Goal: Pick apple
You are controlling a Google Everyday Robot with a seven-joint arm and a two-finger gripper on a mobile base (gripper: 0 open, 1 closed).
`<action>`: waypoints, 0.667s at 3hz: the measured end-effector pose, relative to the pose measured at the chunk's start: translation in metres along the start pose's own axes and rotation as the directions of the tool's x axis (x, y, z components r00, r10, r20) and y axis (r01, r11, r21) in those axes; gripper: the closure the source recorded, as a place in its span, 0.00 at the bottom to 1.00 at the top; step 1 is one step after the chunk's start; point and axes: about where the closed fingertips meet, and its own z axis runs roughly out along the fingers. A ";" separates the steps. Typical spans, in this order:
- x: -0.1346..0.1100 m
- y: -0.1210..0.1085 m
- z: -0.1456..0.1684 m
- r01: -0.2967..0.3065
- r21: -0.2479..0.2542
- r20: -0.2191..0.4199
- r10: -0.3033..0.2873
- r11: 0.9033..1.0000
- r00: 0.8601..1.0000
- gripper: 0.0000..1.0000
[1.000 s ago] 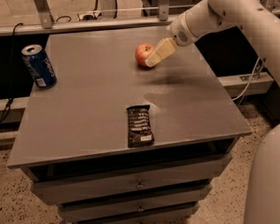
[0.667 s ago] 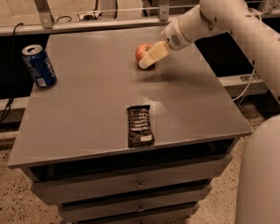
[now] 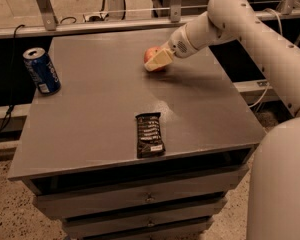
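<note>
Nearest, under the front edge of the worktop (image 3: 90, 129), grey drawers (image 3: 145, 198). On the worktop close to that edge, a dark candy bar (image 3: 150, 135) in its wrapper, lying flat, well apart from all else. Farther back, at the left side, an upright blue soda can (image 3: 41, 70), also well away from the work. Farther still, toward the back and a little right of the middle, the apple (image 3: 150, 53): red, resting on the worktop, partly hidden behind the cream-coloured pincer (image 3: 159, 60). Pincer low over the worktop, reaching in from the right at the end of the white arm (image 3: 230, 19), right against the near-right side of the fruit. Cannot tell whether apart or already clamped on the apple. Judged as the grasping step, just at contact. To do it well: centre the pincer on the widest part of the apple, not only on the near side, to avoid rolling the round fruit away toward the back left. Close gently and evenly, low enough to hold below the top curve, yet without scraping the worktop. Lift straight up only after a firm hold, well clear of can and candy bar.
</note>
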 end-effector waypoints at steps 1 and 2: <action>-0.007 0.006 -0.005 -0.002 -0.025 0.028 0.003 1.000 1.000 0.65; -0.031 0.021 -0.037 0.041 -0.058 0.111 -0.034 0.997 0.993 0.88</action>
